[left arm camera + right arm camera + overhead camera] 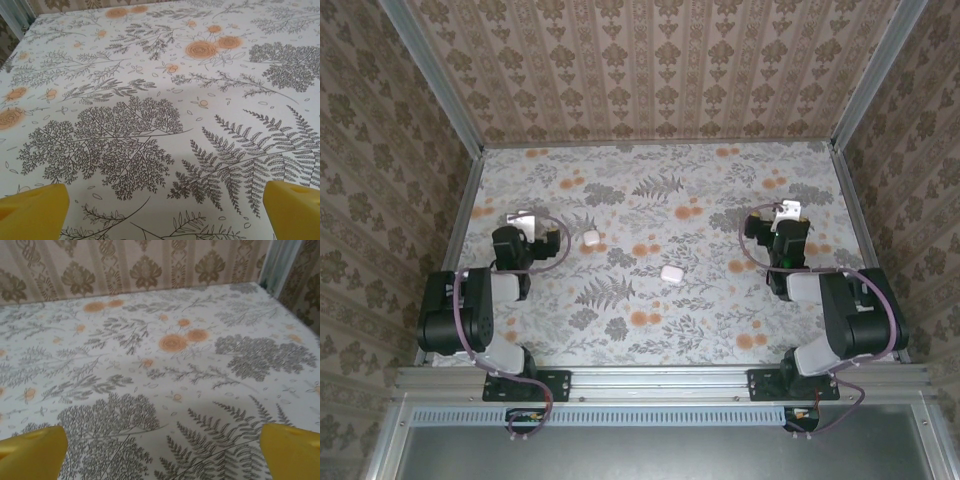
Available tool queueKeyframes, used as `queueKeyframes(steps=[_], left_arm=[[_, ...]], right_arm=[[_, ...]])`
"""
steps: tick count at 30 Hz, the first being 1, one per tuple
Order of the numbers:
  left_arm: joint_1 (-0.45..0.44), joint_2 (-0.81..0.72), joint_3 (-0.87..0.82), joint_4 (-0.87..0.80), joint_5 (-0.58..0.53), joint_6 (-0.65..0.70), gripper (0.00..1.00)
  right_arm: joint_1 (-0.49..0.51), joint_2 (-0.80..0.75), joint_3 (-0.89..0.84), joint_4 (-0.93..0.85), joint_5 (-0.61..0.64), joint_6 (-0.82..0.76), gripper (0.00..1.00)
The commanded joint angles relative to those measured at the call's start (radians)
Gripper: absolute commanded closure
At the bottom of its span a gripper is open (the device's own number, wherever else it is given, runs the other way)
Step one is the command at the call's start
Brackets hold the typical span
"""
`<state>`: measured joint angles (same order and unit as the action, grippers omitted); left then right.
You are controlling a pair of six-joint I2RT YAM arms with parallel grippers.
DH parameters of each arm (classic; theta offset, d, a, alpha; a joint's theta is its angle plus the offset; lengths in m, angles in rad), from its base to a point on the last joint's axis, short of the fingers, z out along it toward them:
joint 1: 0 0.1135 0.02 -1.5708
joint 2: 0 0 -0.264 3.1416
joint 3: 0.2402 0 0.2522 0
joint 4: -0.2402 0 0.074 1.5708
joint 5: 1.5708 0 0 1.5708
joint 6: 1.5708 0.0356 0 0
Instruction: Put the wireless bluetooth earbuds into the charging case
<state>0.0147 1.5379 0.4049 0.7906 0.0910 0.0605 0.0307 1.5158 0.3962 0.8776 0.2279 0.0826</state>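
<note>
Top external view: fern-printed tabletop point(700, 340), damask-papered walls point(660, 70) — black arms point(460, 315) folded back, left gripper point(525, 216) and right gripper point(788, 209) spread, empty.

Table point(720, 330) cover looks like matt printed paper or vinyl, smooth with hardly any glare. Walls point(650, 70) have the same kind of flat patterned wallpaper. Frame point(660, 378) along the near edge is dull silver aluminium, ribbed. Arms point(455, 315) are black plastic with a slight sheen, plus pale grey shells. Fingers point(35, 212) are matt yellow plastic. The two cases point(671, 273) look like smooth white plastic.
</note>
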Motion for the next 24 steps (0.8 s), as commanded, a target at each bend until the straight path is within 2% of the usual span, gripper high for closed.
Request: queueKeyframes(steps=[1,24], left_arm=[[-0.005,-0.003,0.002,0.053,-0.010,-0.007,0.00],[-0.011,-0.003,0.002,0.055,-0.022,-0.005,0.00]], right_arm=[[0.000,0.008,-0.027,0.042,0.010,0.005,0.00],[0.018,0.018,-0.009,0.020,0.010,-0.021,0.00]])
